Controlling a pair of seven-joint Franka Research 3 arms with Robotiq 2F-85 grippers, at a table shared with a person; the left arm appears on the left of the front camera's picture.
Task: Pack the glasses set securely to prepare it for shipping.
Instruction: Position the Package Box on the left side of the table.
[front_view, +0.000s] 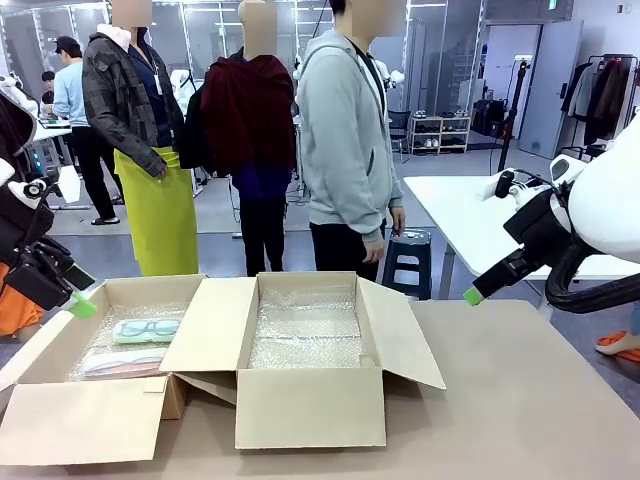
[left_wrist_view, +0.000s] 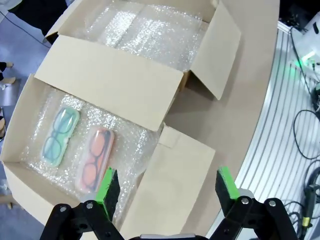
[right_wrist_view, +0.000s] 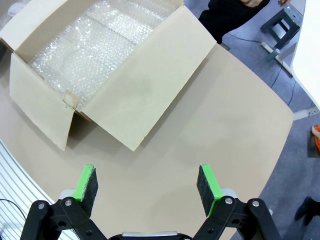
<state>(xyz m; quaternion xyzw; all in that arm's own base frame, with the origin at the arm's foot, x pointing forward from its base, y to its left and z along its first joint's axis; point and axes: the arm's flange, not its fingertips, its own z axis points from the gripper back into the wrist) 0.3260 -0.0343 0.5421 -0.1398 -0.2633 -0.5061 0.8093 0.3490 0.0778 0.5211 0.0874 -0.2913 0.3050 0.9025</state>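
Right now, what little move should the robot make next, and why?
Probably lower the left gripper, jaws open and empty, onto the pinkish translucent glasses case. It lies just below, beside the mint green translucent glasses case on bubble wrap in the left cardboard box.

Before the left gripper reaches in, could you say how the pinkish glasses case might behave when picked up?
The pinkish glasses case looks smooth and rounded, so it may slip between pads. Lying flat on soft bubble wrap, it probably will not roll, though it may sink when pressed.

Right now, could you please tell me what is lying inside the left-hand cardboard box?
Inside the left box, the mint green case and the pinkish case lie side by side on bubble wrap, glasses visible through both. The box floor beneath the wrap is covered.
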